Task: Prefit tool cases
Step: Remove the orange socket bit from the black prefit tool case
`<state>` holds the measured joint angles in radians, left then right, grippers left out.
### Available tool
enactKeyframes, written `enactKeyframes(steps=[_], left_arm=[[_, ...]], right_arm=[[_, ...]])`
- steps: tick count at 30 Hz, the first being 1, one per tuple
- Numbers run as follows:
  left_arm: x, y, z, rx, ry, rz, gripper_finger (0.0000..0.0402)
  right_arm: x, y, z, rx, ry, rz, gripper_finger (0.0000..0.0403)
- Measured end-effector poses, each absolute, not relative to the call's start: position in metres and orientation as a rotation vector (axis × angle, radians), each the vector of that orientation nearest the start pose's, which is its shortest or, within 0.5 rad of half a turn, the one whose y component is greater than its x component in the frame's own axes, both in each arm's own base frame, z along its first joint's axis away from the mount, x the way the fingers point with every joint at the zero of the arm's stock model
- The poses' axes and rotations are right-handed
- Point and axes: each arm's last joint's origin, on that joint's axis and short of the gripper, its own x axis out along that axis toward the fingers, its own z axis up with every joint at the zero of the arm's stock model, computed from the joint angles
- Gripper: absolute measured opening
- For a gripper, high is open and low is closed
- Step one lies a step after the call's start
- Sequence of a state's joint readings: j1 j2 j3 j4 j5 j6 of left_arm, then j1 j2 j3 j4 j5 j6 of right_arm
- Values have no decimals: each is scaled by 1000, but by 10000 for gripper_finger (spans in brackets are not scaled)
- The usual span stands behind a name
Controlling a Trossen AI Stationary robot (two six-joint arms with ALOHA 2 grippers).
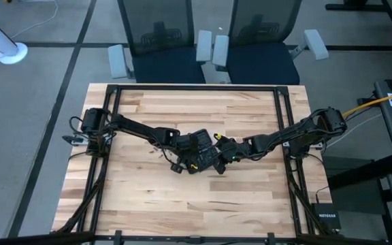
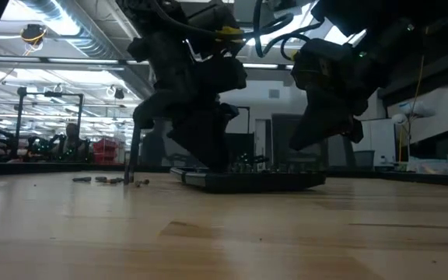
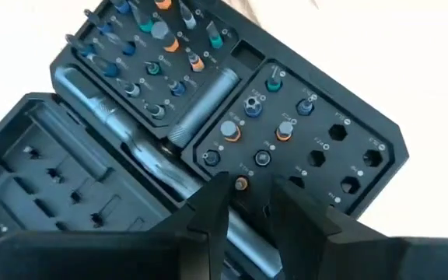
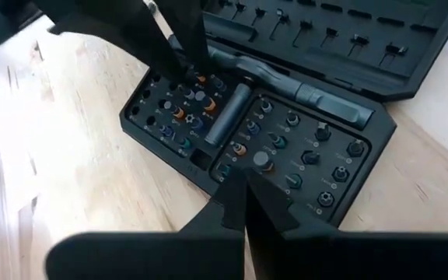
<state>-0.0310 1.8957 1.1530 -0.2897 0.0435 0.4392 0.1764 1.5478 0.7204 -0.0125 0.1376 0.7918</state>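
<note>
Open tool case (image 3: 232,132) flat at table (image 1: 182,204) centre, left gripper (image 3: 243,204) above its bit grid, fingers slightly parted around an orange-ringed bit (image 3: 241,184), right gripper (image 4: 243,204) closed over opposite edge, bits (image 4: 274,155) filling most slots.

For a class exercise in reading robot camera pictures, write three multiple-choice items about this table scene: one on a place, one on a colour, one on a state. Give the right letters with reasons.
1. Where does the tool case lie?
A. near the table's middle, between the two arms
B. at the table's left edge
C. on a chair

2. What colour is the case?
A. red
B. black
C. white

3. How is the case?
A. shut
B. open, its bit slots showing
C. standing on end

Key: 1 A, the high view shows it under both grippers, left gripper and right gripper; 2 B, both wrist views show dark plastic; 3 B, both halves lie flat with bits visible.
</note>
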Motion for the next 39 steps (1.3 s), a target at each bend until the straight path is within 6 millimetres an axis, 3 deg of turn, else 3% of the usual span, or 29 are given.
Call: enactKeyframes(steps=[5, 10, 15, 20, 24, 33, 39], left_arm=[[377, -13, 146, 424, 986, -306, 72], [377, -13, 146, 403, 991, -289, 9], [377, -12, 153, 358, 1018, -220, 2], [379, -12, 176, 375, 945, -205, 1], [375, -11, 175, 386, 992, -196, 1], [327, -8, 188, 310, 1307, -168, 1], [290, -8, 189, 257, 1317, -128, 0]], right_arm=[[285, 47, 156, 614, 788, -291, 0], [285, 47, 156, 614, 788, -291, 0], [285, 46, 156, 612, 781, -297, 0], [285, 46, 157, 612, 777, -297, 0], [285, 46, 157, 612, 778, -298, 0], [285, 46, 157, 618, 768, -318, 0], [285, 46, 157, 613, 769, -319, 0]])
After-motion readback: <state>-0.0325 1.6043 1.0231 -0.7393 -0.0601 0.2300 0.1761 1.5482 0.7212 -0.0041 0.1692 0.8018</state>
